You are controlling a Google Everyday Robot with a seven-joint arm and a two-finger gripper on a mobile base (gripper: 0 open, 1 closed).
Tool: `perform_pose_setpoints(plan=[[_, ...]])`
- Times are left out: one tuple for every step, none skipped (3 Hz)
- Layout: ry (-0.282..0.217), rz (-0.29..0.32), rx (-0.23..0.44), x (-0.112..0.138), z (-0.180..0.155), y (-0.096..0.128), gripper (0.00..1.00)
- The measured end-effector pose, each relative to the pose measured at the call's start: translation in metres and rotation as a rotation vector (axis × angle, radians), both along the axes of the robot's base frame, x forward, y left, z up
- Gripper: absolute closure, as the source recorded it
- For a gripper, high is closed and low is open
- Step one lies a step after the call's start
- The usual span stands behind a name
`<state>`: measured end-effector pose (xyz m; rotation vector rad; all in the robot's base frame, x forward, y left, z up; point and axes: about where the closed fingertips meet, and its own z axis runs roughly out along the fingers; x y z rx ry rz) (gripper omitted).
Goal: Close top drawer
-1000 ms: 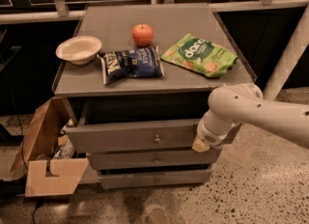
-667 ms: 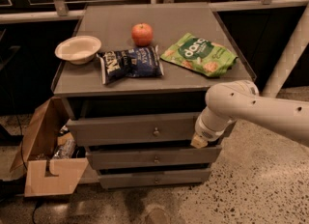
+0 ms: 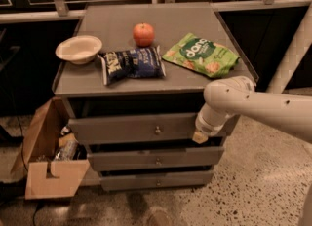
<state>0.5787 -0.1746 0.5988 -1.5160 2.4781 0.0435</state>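
The top drawer [image 3: 131, 128] is a wide grey front with a small round metal knob [image 3: 157, 131] at its centre. It stands slightly out from the grey cabinet, with a dark gap above it. My gripper [image 3: 200, 136] is at the end of the white arm and rests against the right end of the drawer front. Its tip shows as a small tan pad. Two shorter drawer fronts [image 3: 156, 160] sit below.
On the cabinet top [image 3: 195, 84] lie a white bowl [image 3: 78, 48], a dark chip bag [image 3: 131, 63], a red apple [image 3: 144, 34] and a green snack bag [image 3: 201, 54]. An open cardboard box [image 3: 51, 171] stands on the floor to the left.
The top drawer has slid inward toward the cabinet. My gripper has moved with it, a little to the left and back.
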Motion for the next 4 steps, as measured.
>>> perform_pose_setpoints(plan=[[0.0, 0.0, 0.0, -0.004, 0.0, 0.0, 1.0], [0.026, -0.003, 0.012, -0.015, 0.001, -0.003, 1.0], [0.107, -0.036, 0.018, -0.064, 0.01, -0.023, 1.0], [0.19, -0.127, 0.001, -0.126, 0.021, -0.061, 1.0]])
